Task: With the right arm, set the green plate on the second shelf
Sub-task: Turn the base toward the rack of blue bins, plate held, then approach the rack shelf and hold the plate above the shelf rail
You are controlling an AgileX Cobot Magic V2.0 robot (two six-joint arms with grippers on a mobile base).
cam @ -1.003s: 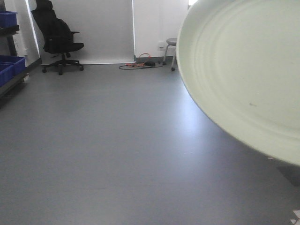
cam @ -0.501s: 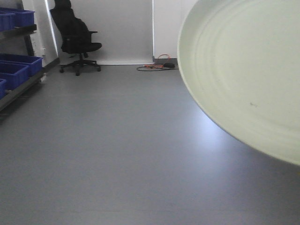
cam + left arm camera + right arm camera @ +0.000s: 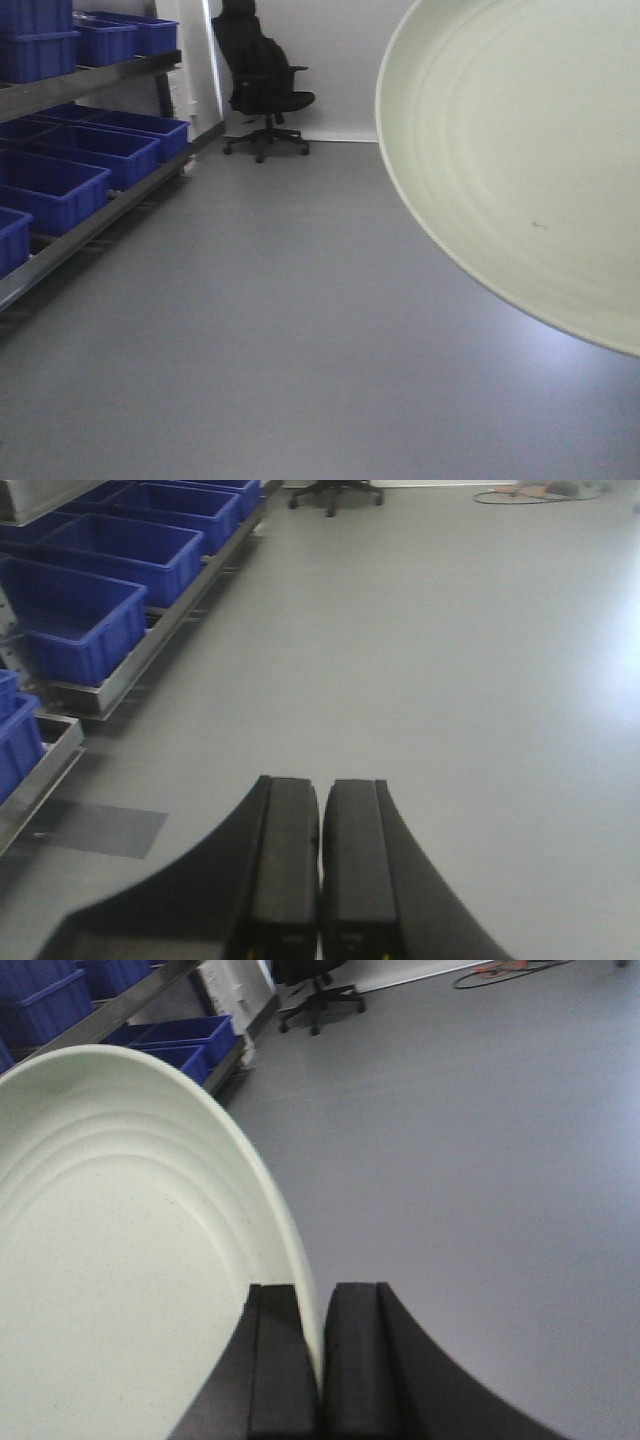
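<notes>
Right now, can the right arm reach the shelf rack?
Probably not yet. The right gripper is shut on the green plate, and the shelf rack with blue bins sits off left across the floor. Nothing blocks it; it looks too far.

left gripper [image 3: 320, 798] fingers [image 3: 286, 860] pressed together | grey floor [image 3: 460, 680] beneath | blue bins [image 3: 75, 620] on rack [image 3: 150, 648], left

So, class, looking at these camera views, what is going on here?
The robot's right claw is shut on the rim of a pale green round shallow plate, holding it up close to the front camera. The left claw is shut and empty above the grey floor. A metal shelf rack with blue plastic bins stands to the left, and a black office chair stands further back. The plate is not yet on any shelf.
</notes>
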